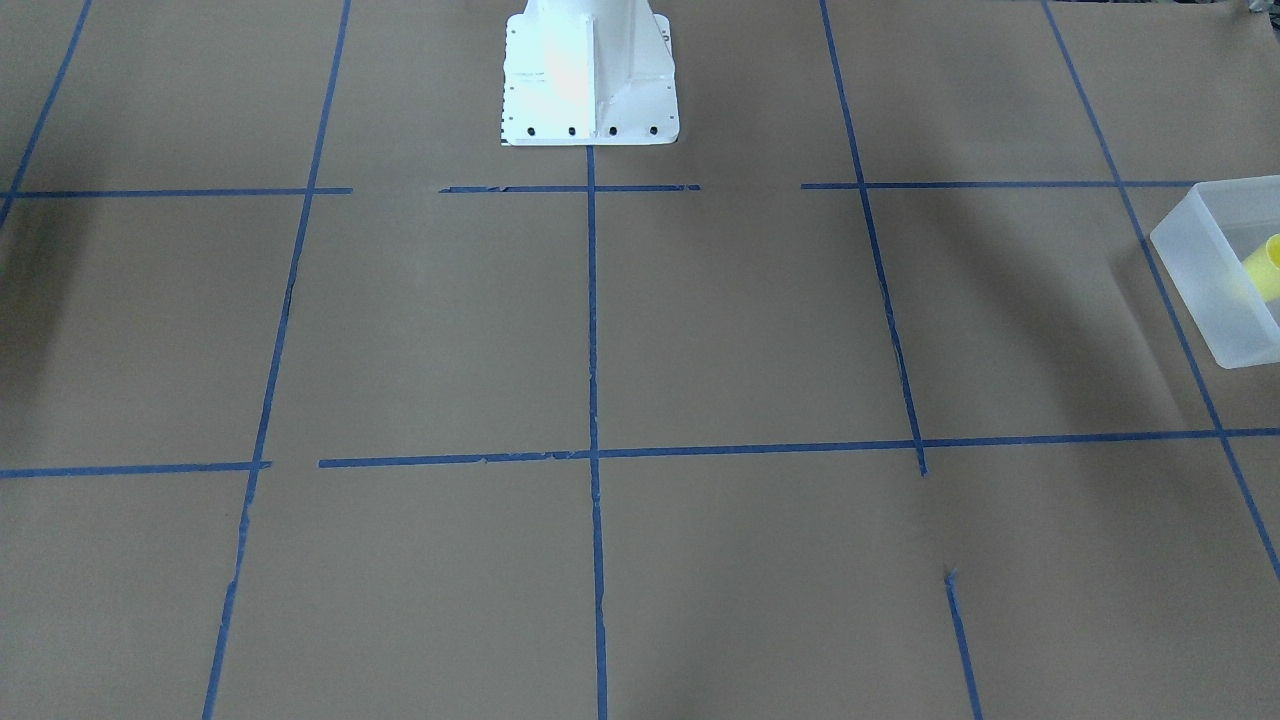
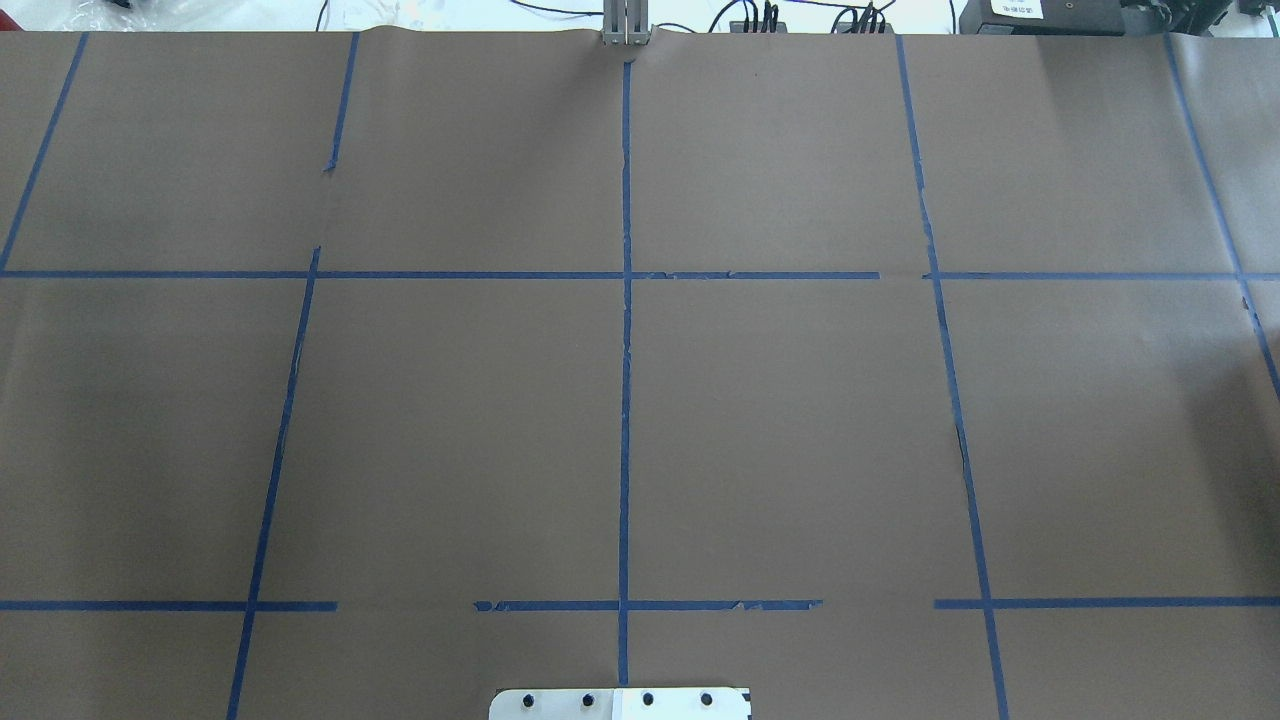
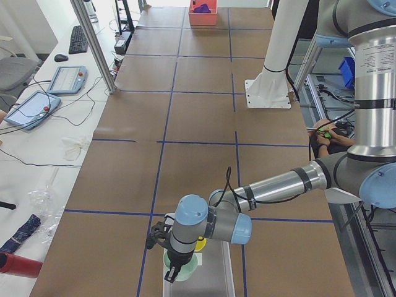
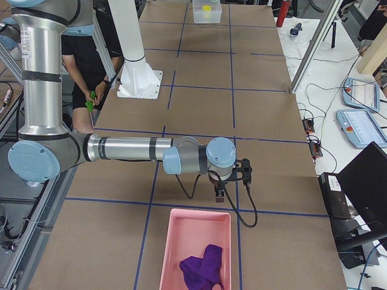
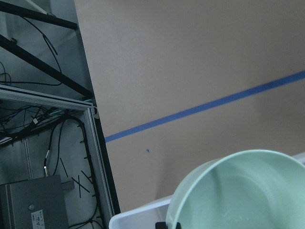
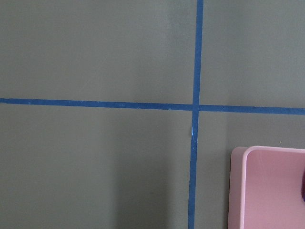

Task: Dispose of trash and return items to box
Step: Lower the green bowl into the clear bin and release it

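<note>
The box (image 1: 1215, 270), a frosted white bin, stands at the table's end on my left; it also shows in the exterior left view (image 3: 213, 275) and the left wrist view (image 5: 138, 217). The yellow cup (image 1: 1265, 265) lies inside it. My left gripper (image 3: 173, 267) hangs over the box's end. In the left wrist view a dark fingertip (image 5: 167, 225) sits on the rim of a mint-green bowl (image 5: 238, 191), which is held above the box. My right gripper (image 4: 221, 193) hovers just past a pink bin (image 4: 193, 248); I cannot tell whether it is open or shut.
The pink bin holds a purple cloth (image 4: 202, 266); its corner shows in the right wrist view (image 6: 267, 191). The robot's white base (image 1: 588, 75) stands mid-table. A person (image 4: 91, 54) stands behind the robot. Tablets and cables lie along the table's far side.
</note>
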Tool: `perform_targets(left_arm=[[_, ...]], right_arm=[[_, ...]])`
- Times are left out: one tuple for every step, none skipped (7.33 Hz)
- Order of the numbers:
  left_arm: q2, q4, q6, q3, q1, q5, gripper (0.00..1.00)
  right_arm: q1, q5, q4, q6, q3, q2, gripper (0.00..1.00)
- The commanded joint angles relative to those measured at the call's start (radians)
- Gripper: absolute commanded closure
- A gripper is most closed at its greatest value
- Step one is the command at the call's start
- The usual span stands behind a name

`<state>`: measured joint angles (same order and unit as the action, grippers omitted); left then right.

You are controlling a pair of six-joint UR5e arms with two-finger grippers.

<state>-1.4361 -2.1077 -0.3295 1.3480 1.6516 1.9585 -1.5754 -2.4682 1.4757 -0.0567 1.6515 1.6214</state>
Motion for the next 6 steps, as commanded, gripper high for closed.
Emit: perform_targets(left_arm=[[0.019, 0.002, -0.016, 0.0, 0.004, -0.003, 0.01], [0.016, 0.002, -0.011, 0.005, 0.005, -0.001, 0.0], [0.002, 0.006, -0.009, 0.01, 0.01, 0.003, 0.0], [-0.019, 0.009, -0.002, 0.032, 0.032, 0.01, 0.0], [-0.032, 0.043, 0.074, 0.074, 0.031, 0.076, 0.0], [-0.061, 0.137, 0.136, 0.127, 0.031, 0.162, 0.0]], right_arm=[[0.0, 0.0, 0.0, 0.0, 0.001, -0.002, 0.0], [0.0, 0.0, 0.0, 0.0, 0.001, -0.002, 0.0], [0.0, 0.0, 0.0, 0.0, 0.001, -0.003, 0.0], [0.0, 0.0, 0.0, 0.0, -0.001, -0.005, 0.0], [0.0, 0.0, -0.002, 0.0, 0.001, -0.006, 0.0], [0.0, 0.0, -0.002, 0.0, 0.001, -0.006, 0.0]])
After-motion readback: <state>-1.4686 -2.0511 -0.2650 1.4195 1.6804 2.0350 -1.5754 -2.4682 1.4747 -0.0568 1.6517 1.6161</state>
